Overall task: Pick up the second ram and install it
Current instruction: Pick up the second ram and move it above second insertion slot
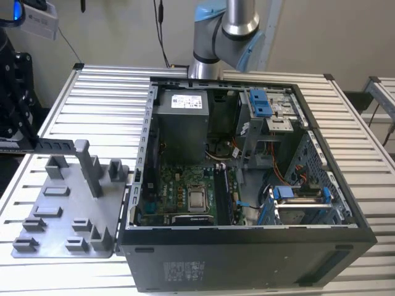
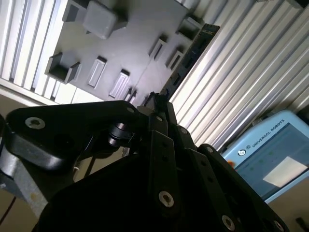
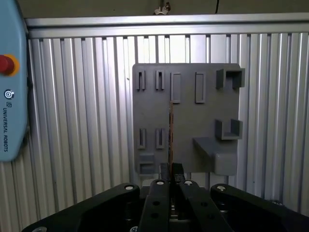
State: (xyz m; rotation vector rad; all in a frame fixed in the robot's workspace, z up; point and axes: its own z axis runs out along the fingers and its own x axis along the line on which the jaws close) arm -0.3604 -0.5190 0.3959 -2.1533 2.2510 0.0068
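A ribbed aluminium worktop (image 3: 72, 121) carries a grey plastic tray (image 3: 188, 125). The black hand (image 3: 171, 167), clamped near the middle of the slim dark second ram (image 2: 191, 55) jutting out on both sides of it, could let it twist and snag the tray's posts.

Tray posts (image 3: 231, 72) ahead of jaws, seemingly apart.

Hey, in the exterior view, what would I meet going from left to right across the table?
Grey tray → processor socket → blue-handled drive cage. The second ram, gripped in the tool, overlaps the tray, so it's left out.
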